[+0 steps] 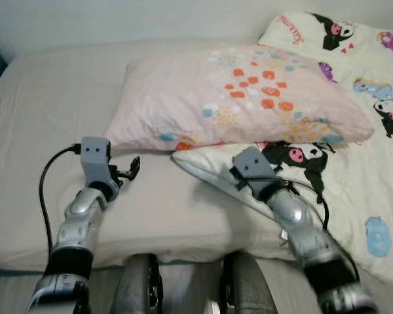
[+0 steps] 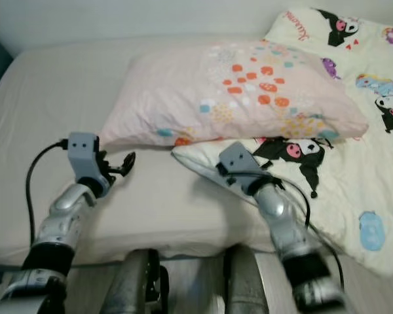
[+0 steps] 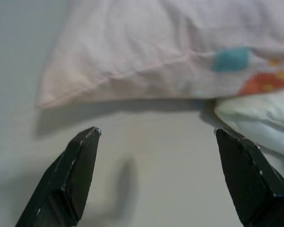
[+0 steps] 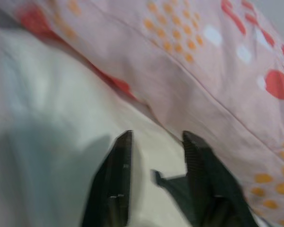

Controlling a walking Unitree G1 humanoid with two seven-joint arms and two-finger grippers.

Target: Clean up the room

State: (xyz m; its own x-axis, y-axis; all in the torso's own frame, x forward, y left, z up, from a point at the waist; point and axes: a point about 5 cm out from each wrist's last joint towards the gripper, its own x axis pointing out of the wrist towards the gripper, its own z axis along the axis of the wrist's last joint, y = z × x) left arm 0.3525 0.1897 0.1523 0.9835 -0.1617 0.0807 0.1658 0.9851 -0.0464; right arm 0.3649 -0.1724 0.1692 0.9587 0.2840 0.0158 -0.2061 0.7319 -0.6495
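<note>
A pale pink pillow with orange, teal and white spots point(image 1: 242, 98) lies across the middle of the beige-sheeted bed point(image 1: 46, 111). Its right end overlaps a cream quilt printed with black-and-pink cartoon figures point(image 1: 367, 170), which covers the bed's right side. The left gripper point(image 1: 130, 169) hovers over the sheet near the bed's front edge, just short of the pillow's left corner. The left wrist view shows its two fingers spread wide with nothing between them. The right gripper point(image 4: 154, 156) hovers over the quilt's folded corner, hidden behind its wrist in the head views. Its own wrist view shows its fingers narrowly parted at the pillow's seam, pinching nothing.
</note>
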